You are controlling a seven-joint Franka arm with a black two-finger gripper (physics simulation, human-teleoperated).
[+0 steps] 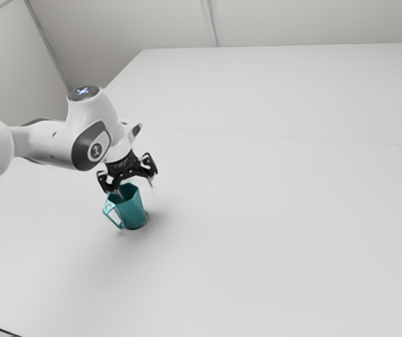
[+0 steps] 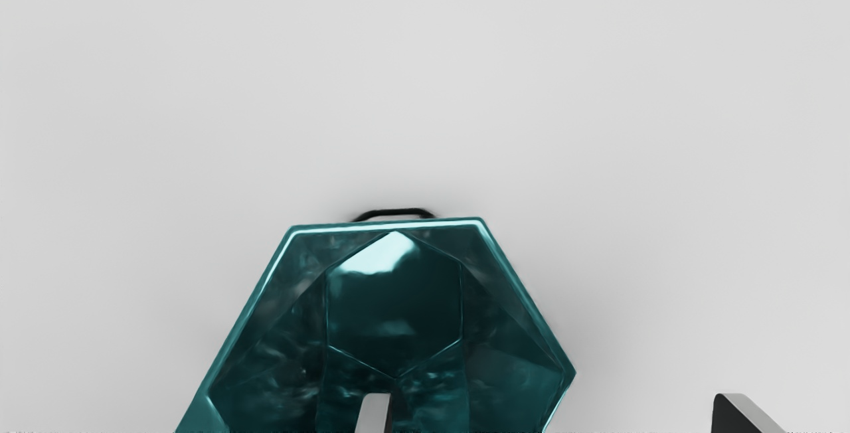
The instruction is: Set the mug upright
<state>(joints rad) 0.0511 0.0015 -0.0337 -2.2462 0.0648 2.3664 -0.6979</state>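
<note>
Just below the open black gripper (image 1: 136,189), a teal mug (image 1: 133,212) sits mouth-up on the white table (image 1: 271,232), one finger (image 2: 374,414) within its rim, the other outside.

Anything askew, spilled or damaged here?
Only the open gripper looks odd: off-centre, one finger over the mouth of the mug, the other outside, possibly deliberate to pinch its wall. No visible spill or damage.

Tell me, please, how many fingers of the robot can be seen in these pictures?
2. One finger is at the opening of the mug; the other finger is outside it, above the table.
</note>
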